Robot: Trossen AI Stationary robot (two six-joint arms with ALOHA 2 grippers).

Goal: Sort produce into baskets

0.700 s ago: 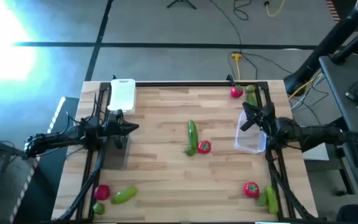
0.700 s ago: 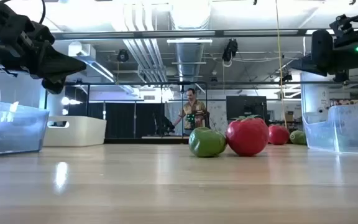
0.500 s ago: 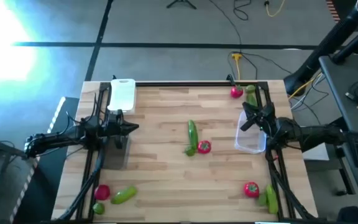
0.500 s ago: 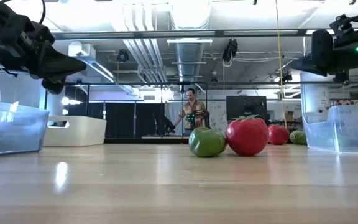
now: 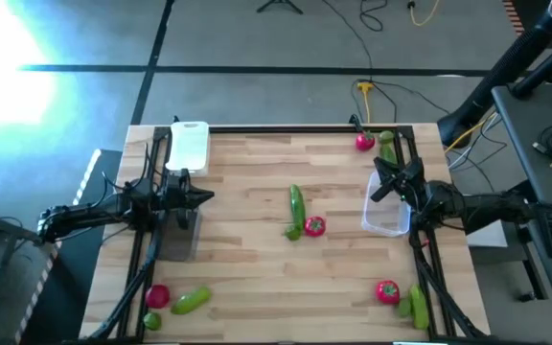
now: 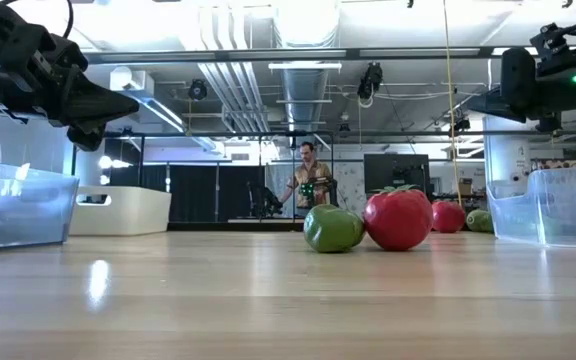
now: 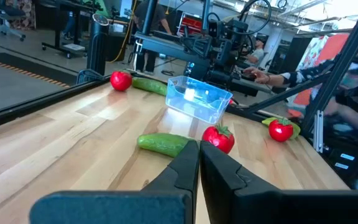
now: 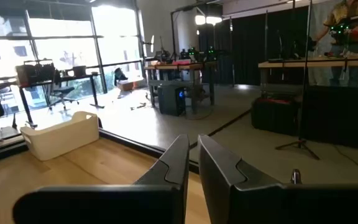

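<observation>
- High view: the worktop (image 5: 247, 192) is pale butcher-block wood. At its middle lies a long green cucumber (image 5: 297, 209), its near end touching a red tomato (image 5: 314, 226).
- High view: a white tray (image 5: 189, 144) sits at the far left corner. One clear tub (image 5: 387, 203) stands by the right edge, a second clear tub (image 5: 181, 235) by the left edge.
- High view: the far right corner has a tomato and a green piece; the near left corner has a tomato, a cucumber and a lime (image 5: 151, 321); the near right corner has a tomato and green pieces.
- High view: the left gripper (image 5: 207, 196) hangs over the left tub's far end, fingers pressed together and empty. The right gripper (image 5: 379, 169) hangs over the right tub's far end, likewise closed on nothing.
- Low view: the middle cucumber is seen end-on beside the glossy tomato with its green top, both resting on the wood. A person (image 6: 309, 180) stands far back in a room with ceiling ducts and dark curtains.
- Left wrist view: its dark fingers (image 7: 182, 171) meet, holding nothing. Beyond lie the cucumber, tomatoes and right tub, with a person's sleeve (image 7: 297, 76) at a desk behind.
- Right wrist view: its fingers (image 8: 179, 162) are together and empty. The white tray sits at the worktop's edge, before windows and desks.
</observation>
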